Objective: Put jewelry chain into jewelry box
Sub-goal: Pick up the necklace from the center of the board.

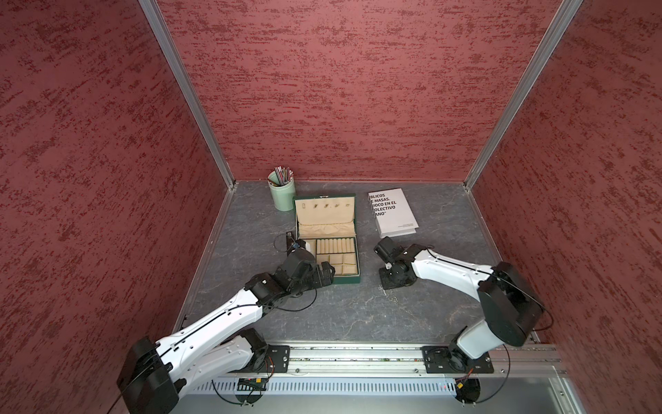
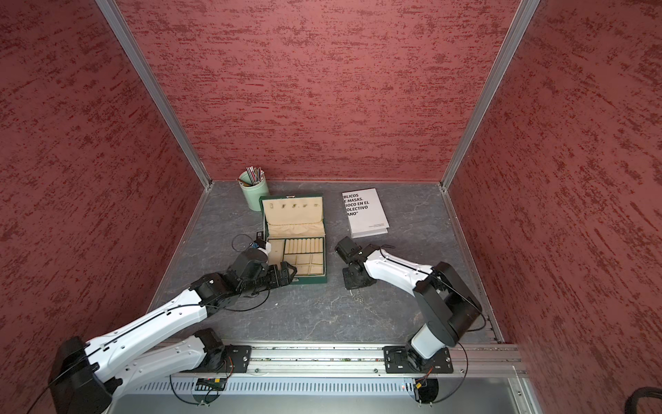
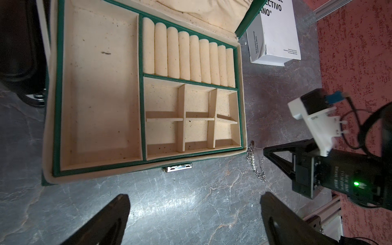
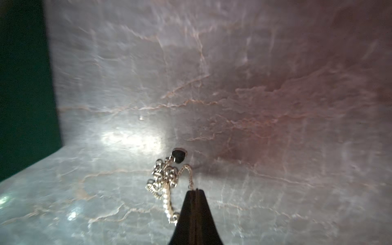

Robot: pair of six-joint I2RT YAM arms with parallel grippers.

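The jewelry box (image 1: 345, 279) (image 2: 311, 280) (image 3: 55, 106) lies open on the grey table, dark green with beige lining, ring rolls and square compartments, all bare. The jewelry chain (image 1: 388, 294) (image 2: 356, 296) (image 3: 256, 166) (image 4: 164, 182), silvery with a dark bead, lies bunched on the table just right of the box's front corner. My right gripper (image 1: 387, 285) (image 4: 197, 191) points down at it, shut on a thin strand of the chain. My left gripper (image 1: 327, 274) (image 3: 195, 199) hovers open and holds nothing at the box's front left, over bare table.
A white book (image 1: 392, 213) with black lettering lies at the back right. A pale green cup (image 1: 283, 197) of pens stands just left of the box's raised lid. Red walls close in three sides, and a metal rail (image 1: 358, 358) runs along the front.
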